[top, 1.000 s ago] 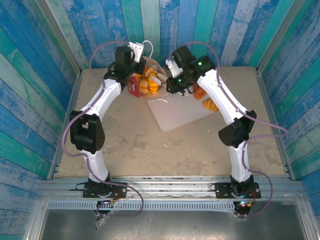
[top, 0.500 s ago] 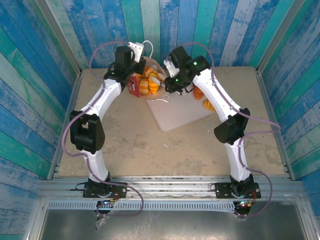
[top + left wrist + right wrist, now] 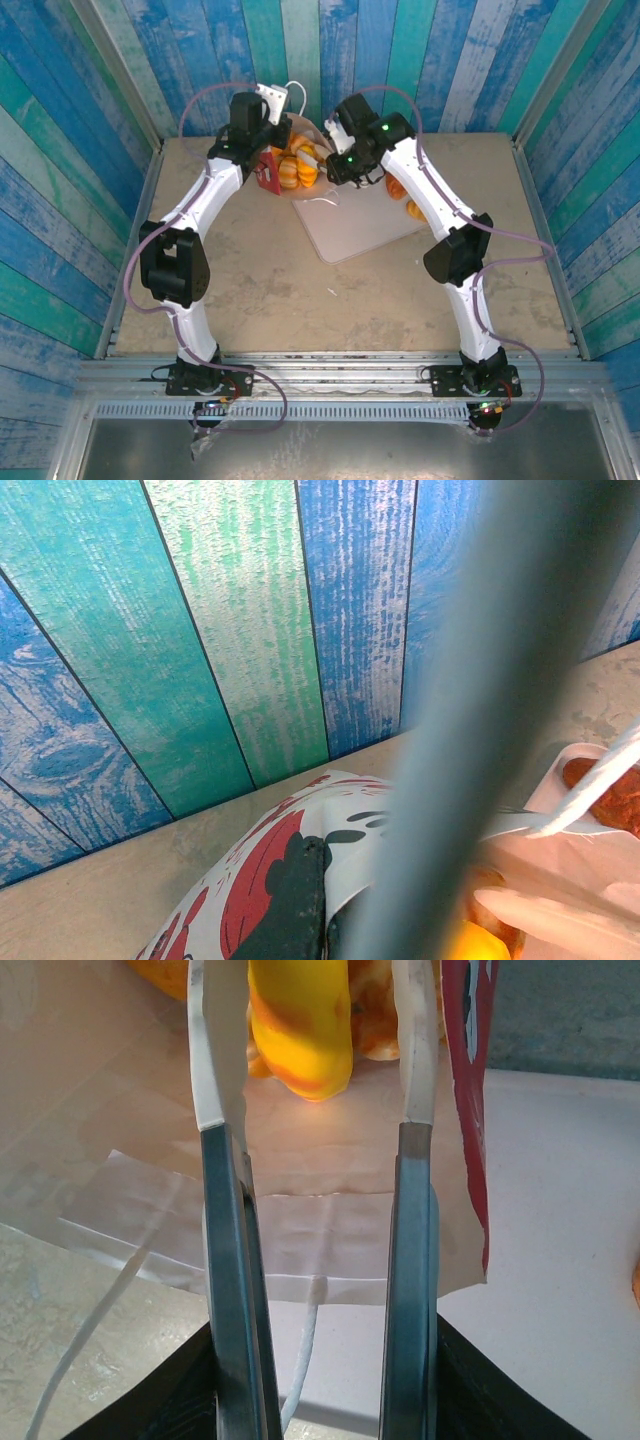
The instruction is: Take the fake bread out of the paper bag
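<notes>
The red-and-white paper bag (image 3: 270, 170) lies on its side at the back of the table, mouth to the right. My left gripper (image 3: 262, 150) is shut on its upper wall; in the left wrist view a dark finger (image 3: 290, 910) presses the patterned paper (image 3: 240, 900). Orange fake bread (image 3: 297, 165) sits in the mouth. My right gripper (image 3: 326, 166) is open at the mouth. In the right wrist view its white-tipped fingers (image 3: 220, 1060) flank a yellow-orange piece (image 3: 300, 1040) over the bag's tan inside (image 3: 320, 1220). Two more pastries (image 3: 402, 188) lie to the right.
A flat pale square tray (image 3: 350, 230) lies under and in front of the bag's mouth. A white cord handle (image 3: 305, 1350) trails over its edge. Blue-green plank walls (image 3: 300, 50) stand close behind the bag. Bare table (image 3: 300, 300) stretches toward the arm bases.
My right gripper has moved slightly left and down at the bag's mouth. The left gripper and the bag have stayed put.
</notes>
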